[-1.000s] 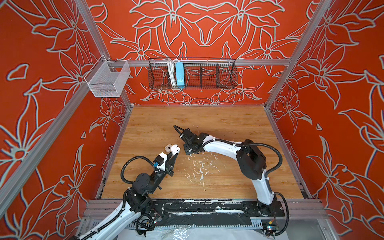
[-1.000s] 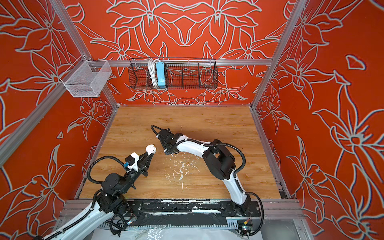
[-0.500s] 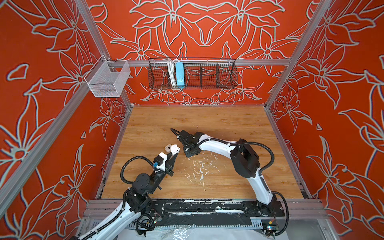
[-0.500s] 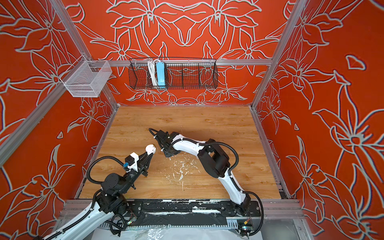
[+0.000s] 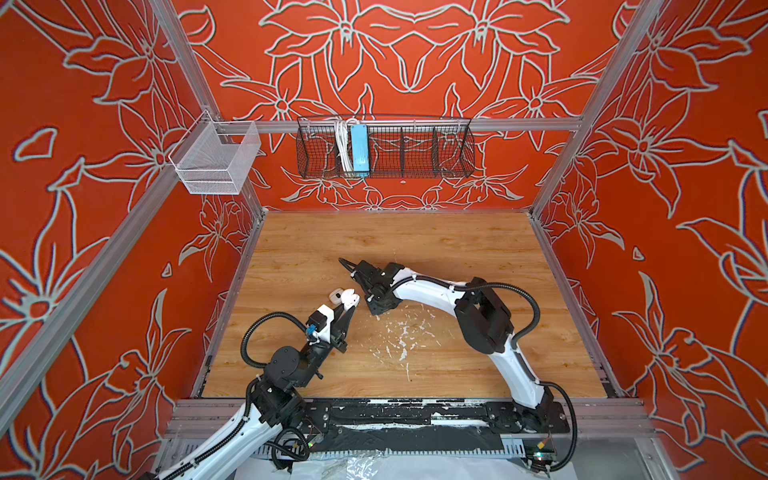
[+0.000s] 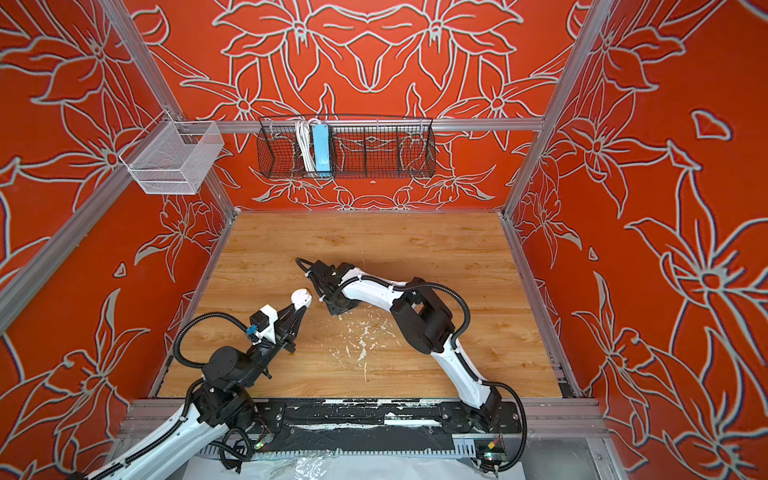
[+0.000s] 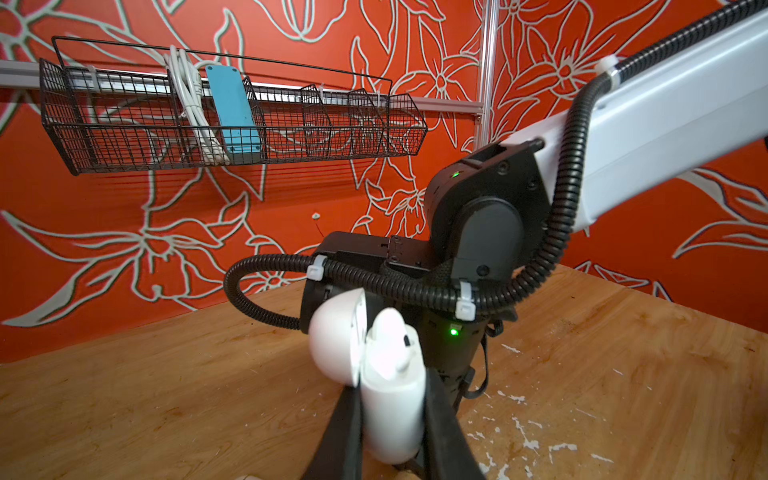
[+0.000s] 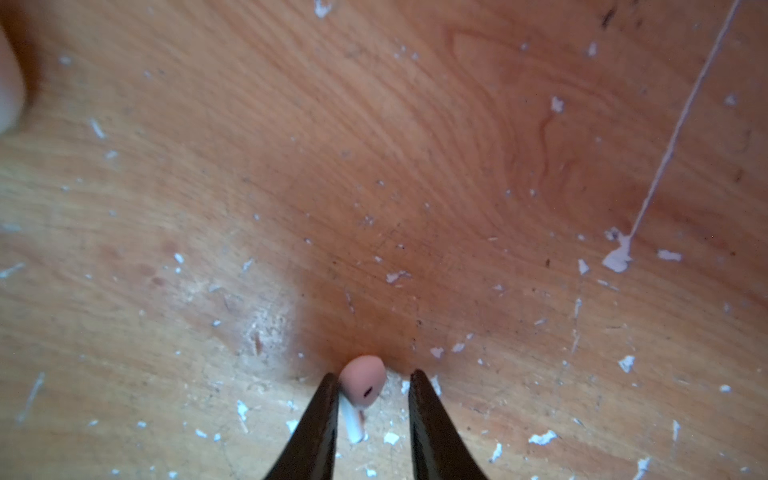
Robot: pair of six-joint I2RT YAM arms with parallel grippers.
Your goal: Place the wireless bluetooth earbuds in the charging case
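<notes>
1. Left gripper: reaches from the table's front edge over its left half. Its fingers are clamped on the white charging case, held off the surface with the lid swung open. One earbud sits inside.
2. Right gripper: points down near the table's centre, fingers apart. The second earbud lies on the wood between them, touching one finger and clear of the other, among white flecks.
3. Back wall: black wire basket holding a blue block and a white cable.
4. Back-left corner: white mesh basket.
</notes>
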